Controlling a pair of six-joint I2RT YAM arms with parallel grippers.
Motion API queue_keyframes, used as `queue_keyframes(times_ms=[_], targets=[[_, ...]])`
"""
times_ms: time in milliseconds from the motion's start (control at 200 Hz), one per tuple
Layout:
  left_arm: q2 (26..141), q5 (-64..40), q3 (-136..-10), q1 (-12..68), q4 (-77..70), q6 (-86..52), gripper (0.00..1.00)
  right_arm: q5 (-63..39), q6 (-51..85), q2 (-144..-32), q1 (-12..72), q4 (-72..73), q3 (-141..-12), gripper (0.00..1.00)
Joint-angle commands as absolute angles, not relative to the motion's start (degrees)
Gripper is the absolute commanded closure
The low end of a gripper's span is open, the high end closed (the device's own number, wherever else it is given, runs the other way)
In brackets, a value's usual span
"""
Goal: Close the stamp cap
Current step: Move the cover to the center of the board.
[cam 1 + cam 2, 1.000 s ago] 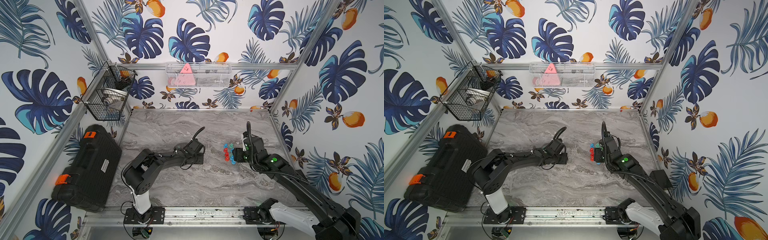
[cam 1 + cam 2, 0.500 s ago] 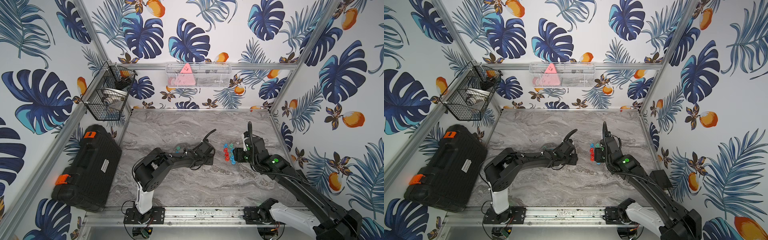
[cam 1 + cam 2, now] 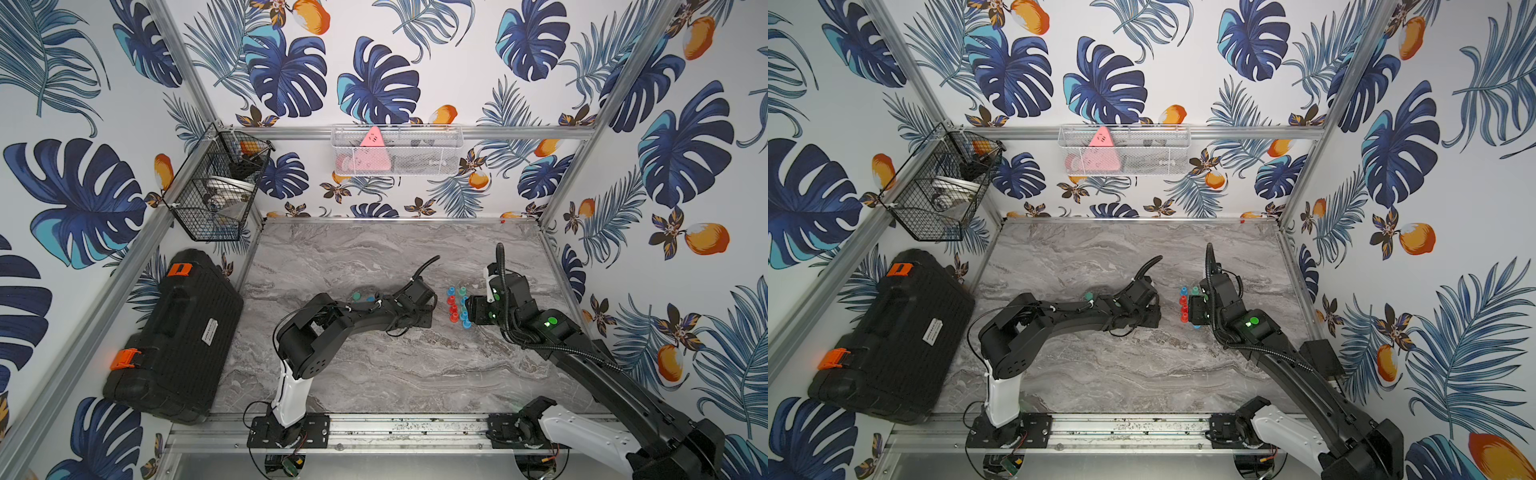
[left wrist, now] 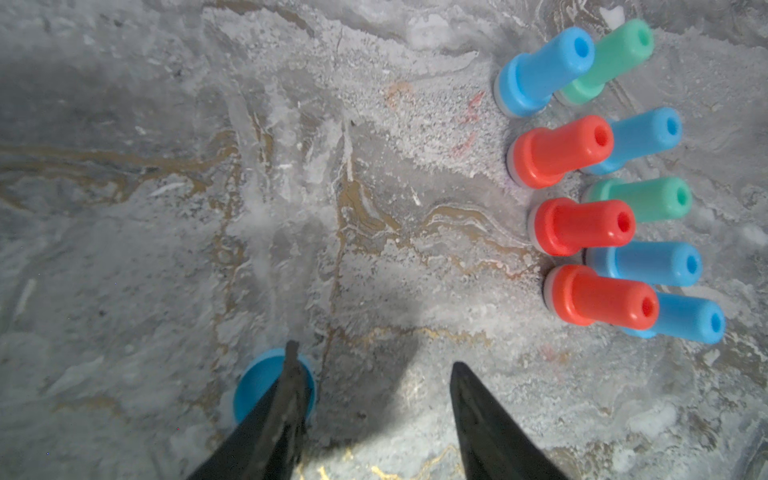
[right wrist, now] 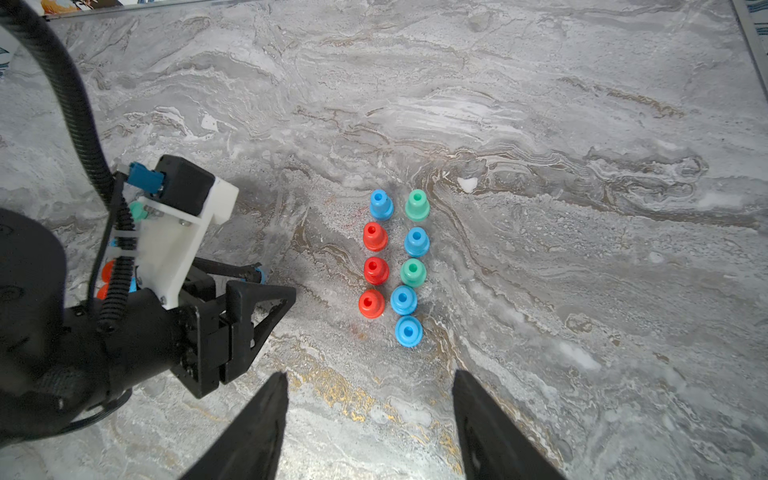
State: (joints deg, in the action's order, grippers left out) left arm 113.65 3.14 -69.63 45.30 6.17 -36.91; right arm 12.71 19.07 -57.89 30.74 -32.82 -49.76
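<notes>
left gripper [image 4: 374, 354] nearest, jaws gaping empty | blue cap [image 4: 255, 382] lying beneath one fingertip [image 4: 289, 390], outside gap | right gripper [image 5: 370, 373] hovering, jaws spread

Bare marble [image 5: 582, 257] open all round stamp cluster [image 5: 395, 266] except one side: left gripper [image 5: 276, 279] near it, blue cap [image 4: 257, 386] at one fingertip. Stamps in two tight rows, no finger room between.

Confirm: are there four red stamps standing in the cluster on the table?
No, the right wrist view shows only three red stamps, lined up in one column.
</notes>
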Motion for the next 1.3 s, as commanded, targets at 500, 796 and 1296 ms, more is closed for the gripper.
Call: queue_keyframes(times_ms=[500, 796, 1296], targets=[[109.84, 2.55, -72.81, 45.61, 17.04, -35.49, 0.34, 11.35, 19.86, -59.24, 30.86, -33.01, -49.99, 0.28], [104.60, 2.99, -76.57, 46.41, 22.78, -32.53, 0.33, 11.38, 20.20, -61.14, 30.85, -33.70, -50.69, 0.18], [78.93, 8.40, -67.35, 46.14, 36.42, -22.16, 0.20, 10.98, 20.74, -68.08, 30.85, -36.45, -53.57, 0.23]])
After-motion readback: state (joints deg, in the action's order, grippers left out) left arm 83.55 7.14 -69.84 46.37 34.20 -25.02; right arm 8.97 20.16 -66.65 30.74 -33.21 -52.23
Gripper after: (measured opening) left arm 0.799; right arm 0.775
